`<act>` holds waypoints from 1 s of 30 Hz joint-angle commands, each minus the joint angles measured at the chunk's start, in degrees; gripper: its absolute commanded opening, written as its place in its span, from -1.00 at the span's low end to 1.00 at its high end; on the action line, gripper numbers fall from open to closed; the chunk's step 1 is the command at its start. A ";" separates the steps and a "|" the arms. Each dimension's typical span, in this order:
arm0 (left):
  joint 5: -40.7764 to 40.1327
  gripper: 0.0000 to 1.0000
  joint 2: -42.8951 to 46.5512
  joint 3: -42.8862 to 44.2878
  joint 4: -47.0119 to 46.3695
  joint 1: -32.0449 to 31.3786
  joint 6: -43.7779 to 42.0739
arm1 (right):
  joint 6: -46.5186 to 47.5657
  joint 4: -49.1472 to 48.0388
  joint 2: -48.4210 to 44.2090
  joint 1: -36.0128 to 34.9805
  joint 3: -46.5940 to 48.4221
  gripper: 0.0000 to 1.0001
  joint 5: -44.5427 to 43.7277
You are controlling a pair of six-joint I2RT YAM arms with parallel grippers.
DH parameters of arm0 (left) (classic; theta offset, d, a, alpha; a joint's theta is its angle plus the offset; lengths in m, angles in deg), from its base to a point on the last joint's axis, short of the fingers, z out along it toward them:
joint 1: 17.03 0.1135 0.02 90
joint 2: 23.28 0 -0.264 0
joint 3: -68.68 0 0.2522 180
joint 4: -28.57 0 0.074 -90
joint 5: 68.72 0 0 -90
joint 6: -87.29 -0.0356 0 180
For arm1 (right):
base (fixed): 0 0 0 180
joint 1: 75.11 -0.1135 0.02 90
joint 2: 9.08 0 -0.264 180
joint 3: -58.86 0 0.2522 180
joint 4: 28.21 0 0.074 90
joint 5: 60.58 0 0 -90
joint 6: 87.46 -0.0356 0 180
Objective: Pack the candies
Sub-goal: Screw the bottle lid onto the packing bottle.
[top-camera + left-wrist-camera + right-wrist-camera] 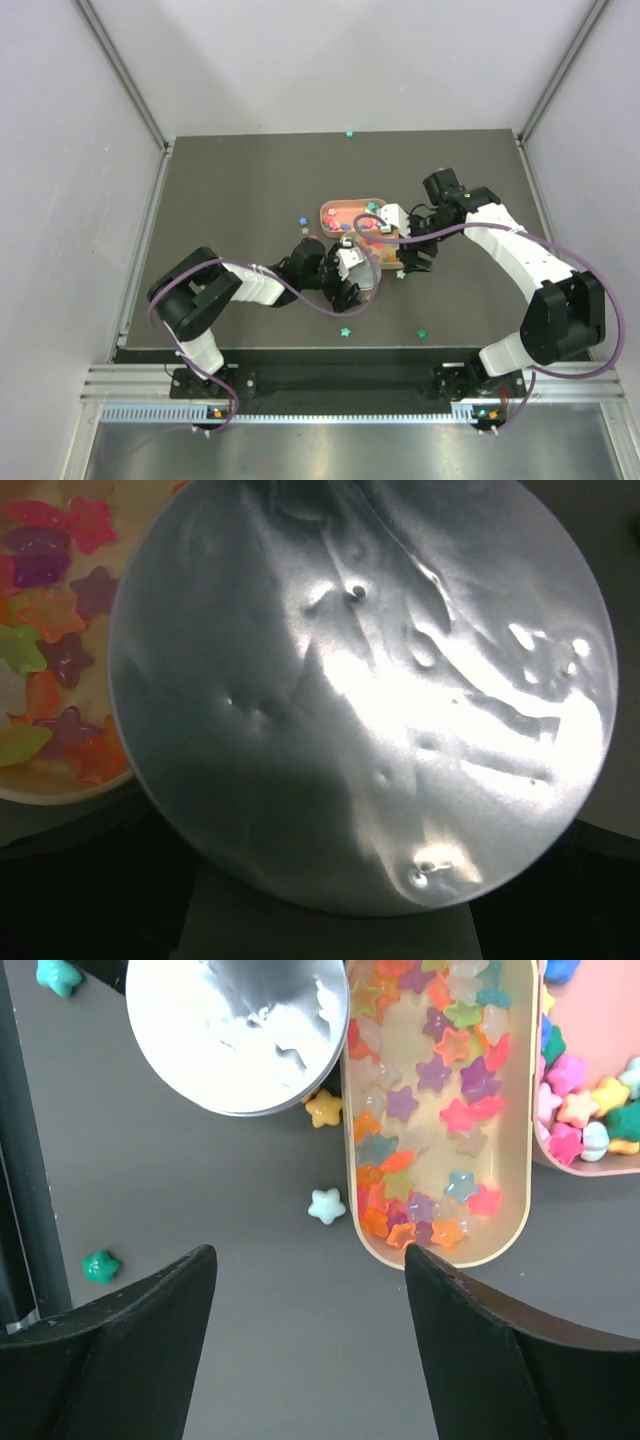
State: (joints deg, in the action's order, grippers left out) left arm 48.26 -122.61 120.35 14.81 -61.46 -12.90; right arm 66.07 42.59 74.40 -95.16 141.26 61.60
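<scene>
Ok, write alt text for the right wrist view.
A cream oval tray packed with star candies lies on a dark table, beside a pink tray of candies and a round silvery disc. A few stars lie loose; the right claw hangs open and empty at the bottom.

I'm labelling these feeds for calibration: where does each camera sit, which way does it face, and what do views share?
Top external: above and behind the bases, looking down on the table; left arm and right arm show.
Left wrist: on the left arm, facing a silver disc close up; no fingers show.
Right wrist: on the right arm, looking down past its fingers at the cream tray.
Shared: both wrist views show the disc and the tray's star candies.
</scene>
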 commanded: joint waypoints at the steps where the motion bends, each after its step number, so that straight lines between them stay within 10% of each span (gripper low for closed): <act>1: -5.61 0.98 -2.36 -5.57 4.15 -1.62 3.25 | -0.86 -1.92 -0.42 0.54 0.18 0.57 4.37; 13: -4.66 0.79 -1.74 -10.14 -3.05 -6.38 -4.39 | 16.97 -2.28 -3.68 0.19 -8.97 0.99 9.73; 25: -3.87 0.97 -8.42 -9.17 -13.43 -6.64 -3.61 | 20.59 0.54 2.74 1.16 -2.02 0.99 14.92; 30: -1.58 0.55 -8.25 -9.79 -14.40 -6.73 -3.69 | 22.76 1.23 1.86 1.07 -2.98 0.99 15.36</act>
State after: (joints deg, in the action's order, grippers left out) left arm 47.04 -127.81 113.07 -7.86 -67.64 -14.41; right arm 85.13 43.02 77.04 -94.79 136.91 73.14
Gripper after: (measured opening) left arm 0.844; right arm 0.995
